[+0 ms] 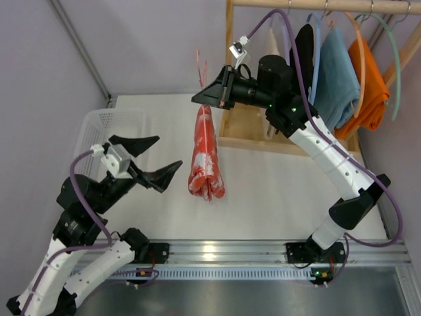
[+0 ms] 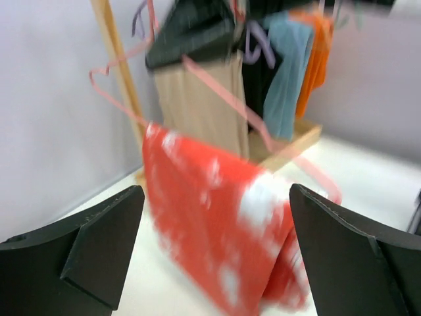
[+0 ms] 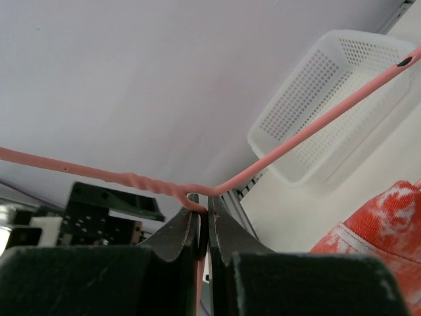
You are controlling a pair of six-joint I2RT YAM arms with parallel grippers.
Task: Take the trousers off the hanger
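Over the white table [image 1: 283, 197], the trousers [image 1: 205, 155] hang draped on the hanger [image 1: 199, 69], whose twisted neck my right gripper [image 3: 204, 214] pinches tight, so I judge my left gripper [image 1: 169, 150], spread wide just beside them, should clamp the cloth low and draw it sideways.

White table [image 1: 276, 197], plain top, nothing fancy. Wooden rack base [image 1: 247, 128] set on it at back. White mesh basket [image 1: 99, 125] parked far left of rack base, well apart. Metal rail [image 1: 217, 251] fixed along table edge nearer than rack base, arm bases [image 1: 309, 253] bolted on. Red trousers [image 1: 205, 158] hung just left of rack base; contact with table can't be told.
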